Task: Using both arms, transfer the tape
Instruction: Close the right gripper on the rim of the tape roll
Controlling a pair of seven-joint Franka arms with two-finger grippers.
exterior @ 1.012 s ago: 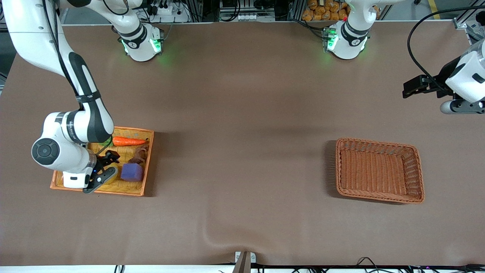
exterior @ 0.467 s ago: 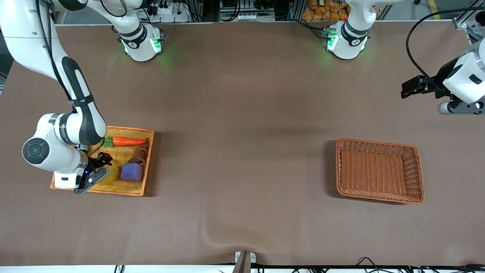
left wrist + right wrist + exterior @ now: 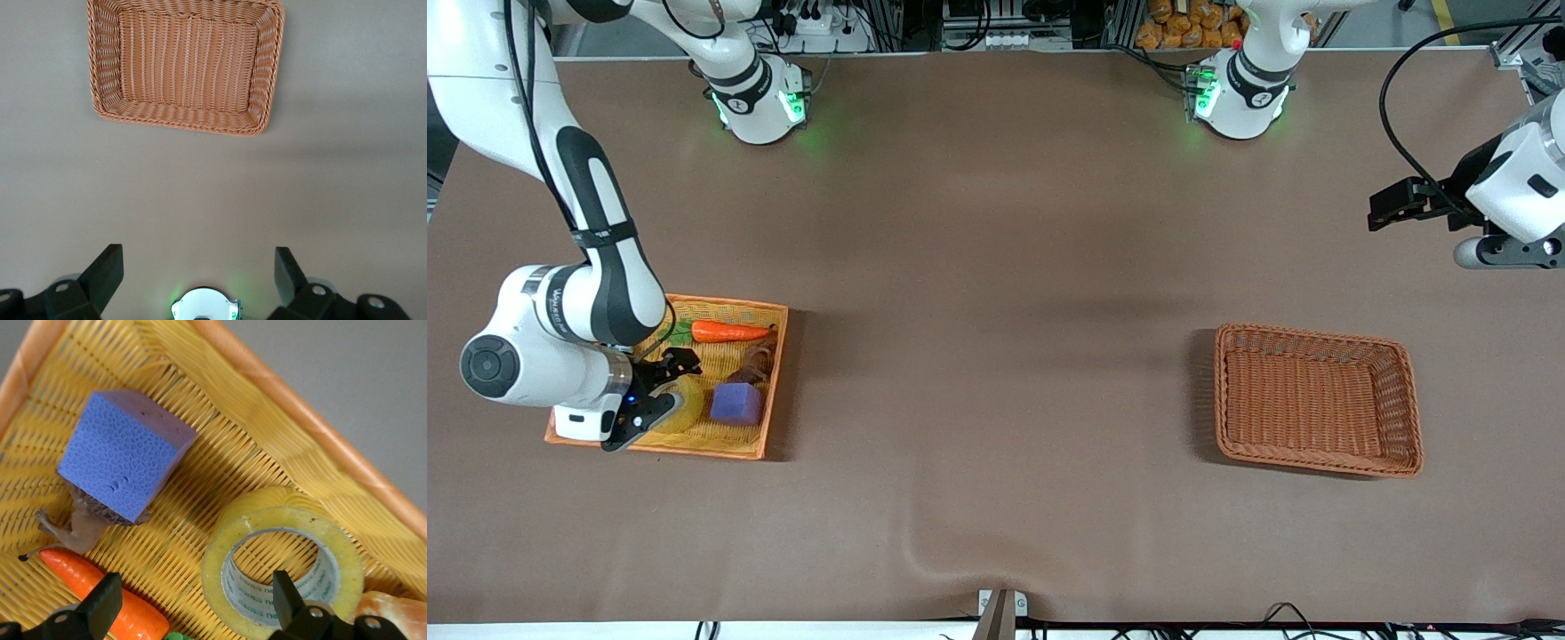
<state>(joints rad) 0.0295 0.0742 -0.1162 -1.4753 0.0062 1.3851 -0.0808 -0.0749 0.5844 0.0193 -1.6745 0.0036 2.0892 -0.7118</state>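
Note:
The tape (image 3: 682, 402) is a yellowish ring with a grey core, lying flat in the yellow tray (image 3: 694, 447) beside the purple cube (image 3: 736, 403). My right gripper (image 3: 665, 389) hovers open low over the tray, right above the tape. In the right wrist view the tape (image 3: 280, 512) lies flat on the tray's weave (image 3: 220, 447). My right gripper (image 3: 195, 590) is open there, one finger over the tape's hole and the other over the carrot (image 3: 100, 590). My left gripper (image 3: 1394, 204) waits open and empty in the air at the left arm's end of the table; it also shows in its own wrist view (image 3: 197, 259).
The tray also holds a carrot (image 3: 729, 332), a brown lump (image 3: 758, 360) and the purple cube (image 3: 123, 453). A pale rounded thing (image 3: 393, 613) lies beside the tape. A brown wicker basket (image 3: 1316, 336) stands toward the left arm's end and shows in the left wrist view (image 3: 180, 121).
My right arm has barely moved, and its gripper has shifted only a little over the tray, so the tape now shows between its fingers. The left arm barely moved.

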